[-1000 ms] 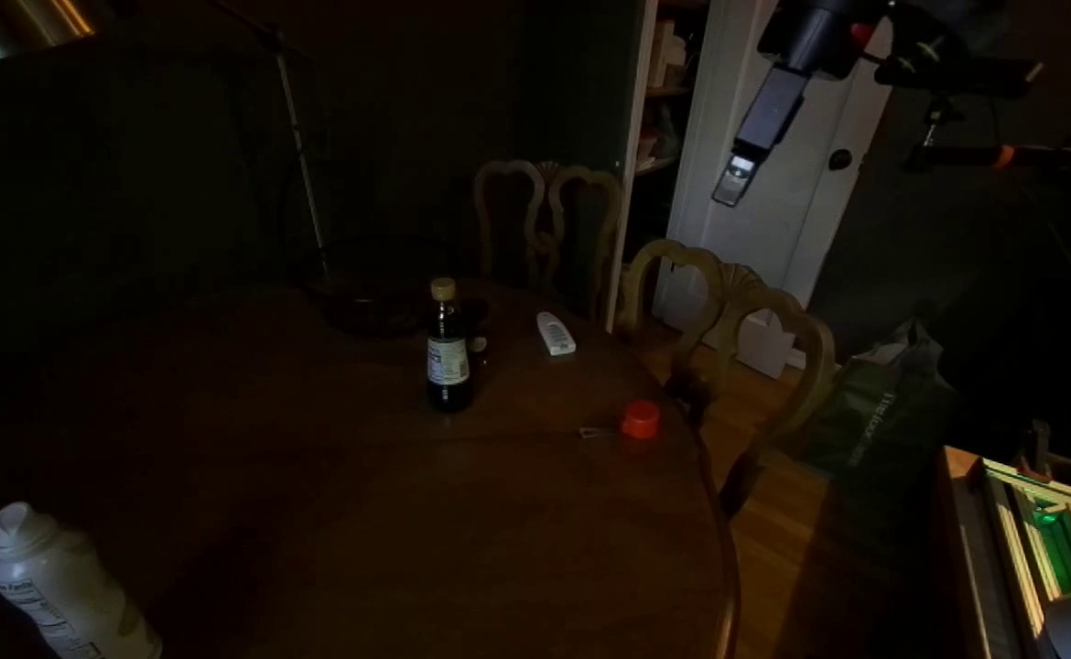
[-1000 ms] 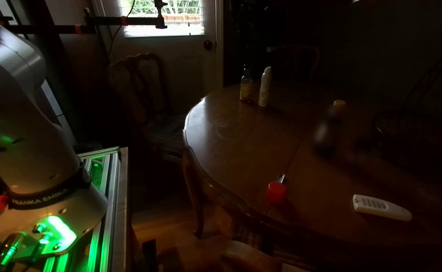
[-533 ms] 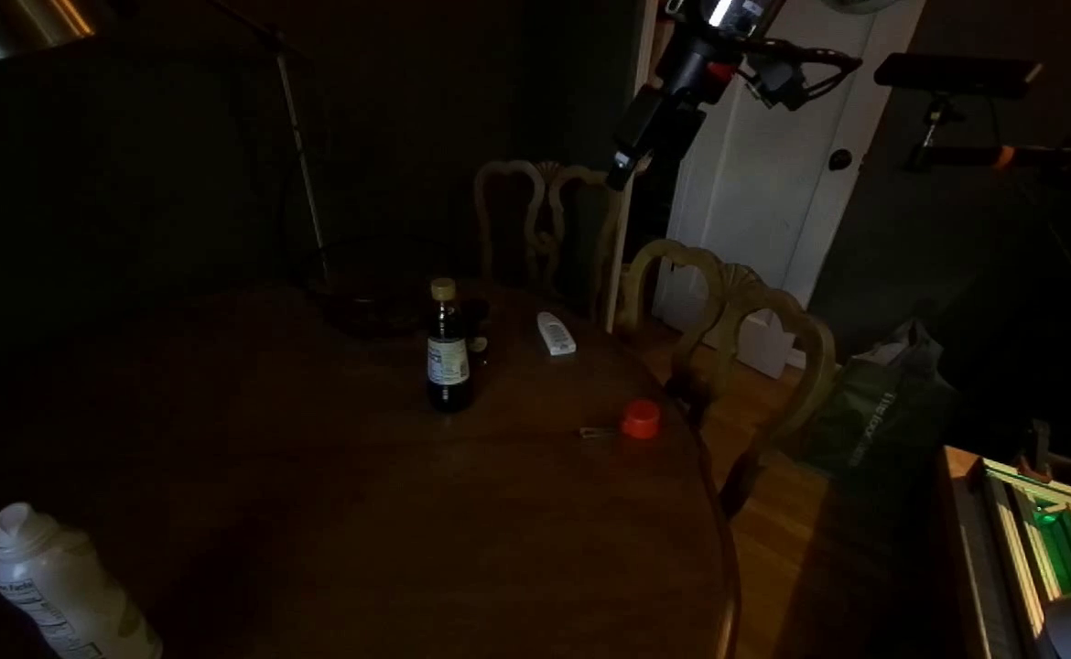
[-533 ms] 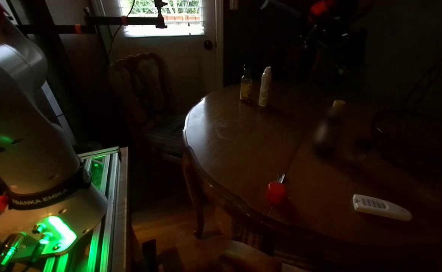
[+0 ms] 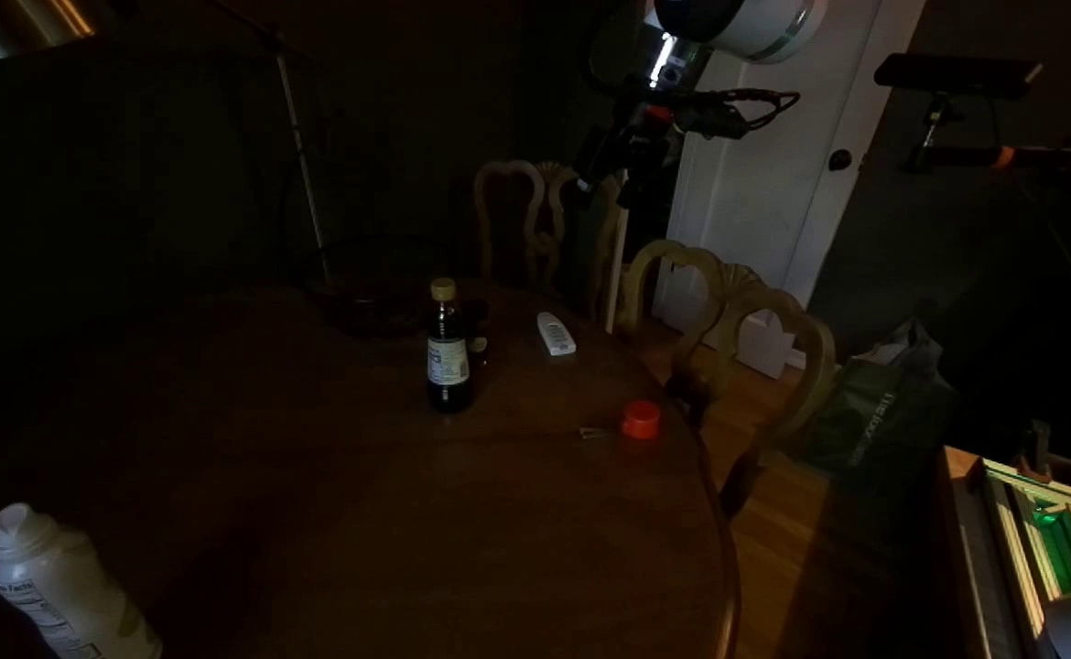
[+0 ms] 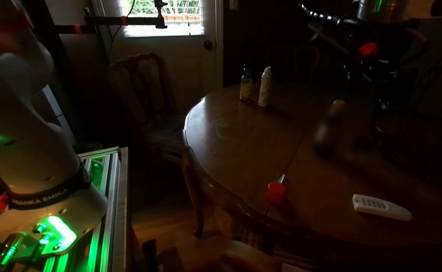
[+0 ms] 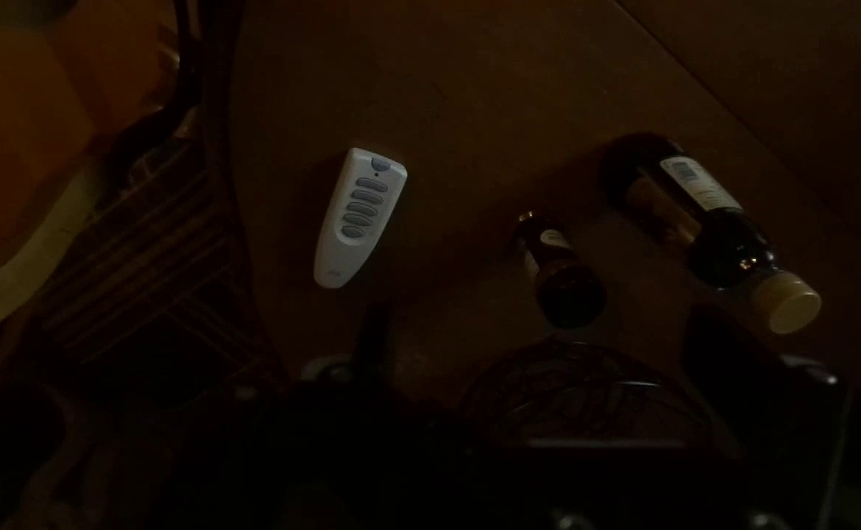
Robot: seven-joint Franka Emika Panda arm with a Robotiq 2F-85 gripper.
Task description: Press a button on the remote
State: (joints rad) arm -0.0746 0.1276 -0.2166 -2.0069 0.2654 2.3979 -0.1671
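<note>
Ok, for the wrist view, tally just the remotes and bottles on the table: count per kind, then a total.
Remote: 1
Bottles, the larger bottle and the smaller bottle: 2
Total: 3

The room is dim, its wall (image 5: 178, 183) nearly black at the left of an exterior view. A metal lampshade (image 5: 18, 27) fills the upper left corner there. A wooden chair (image 5: 508, 168) with an open, curved back stands at upper center, a second chair (image 5: 739, 284) right of center; shelves (image 5: 667, 91) show beside a white door (image 5: 764, 192) at upper right, above brown floorboards (image 5: 778, 549). In an exterior view, a bright window (image 6: 185, 19) with blinds and greenery beyond sits at upper left, and a sheen lies along the curved edge of the wooden table (image 6: 228, 139). A striped seat (image 7: 143, 250) occupies the left of the wrist view.
</note>
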